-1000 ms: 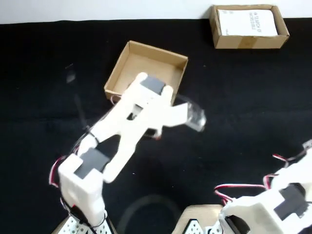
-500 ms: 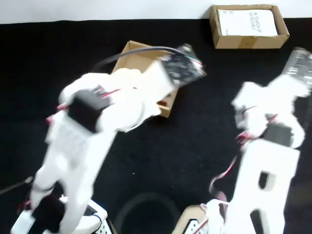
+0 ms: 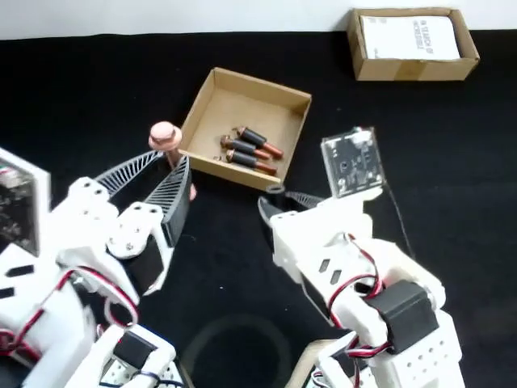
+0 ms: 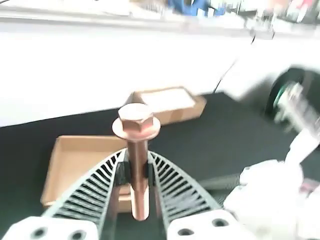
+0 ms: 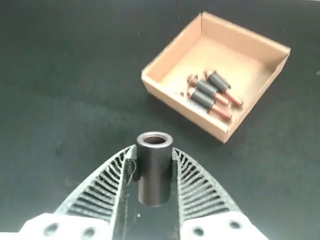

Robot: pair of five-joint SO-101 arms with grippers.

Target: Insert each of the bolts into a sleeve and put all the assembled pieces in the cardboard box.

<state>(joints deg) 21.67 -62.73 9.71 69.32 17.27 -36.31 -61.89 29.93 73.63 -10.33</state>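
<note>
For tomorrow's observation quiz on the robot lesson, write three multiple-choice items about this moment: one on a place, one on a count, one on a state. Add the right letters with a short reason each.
1. Where are the assembled pieces?
A. in the cardboard box
B. on a plate
C. in a drawer

2. How many assembled pieces lie there?
A. one
B. three
C. five

3. What state is the right gripper in?
A. open and empty
B. shut on a spoon
C. shut on the sleeve

Answers:
1 A: they lie on the box floor.
2 B: three sleeved bolts lie side by side.
3 C: it clamps the dark sleeve upright, open end up, while the left gripper holds the copper bolt head up.
</note>
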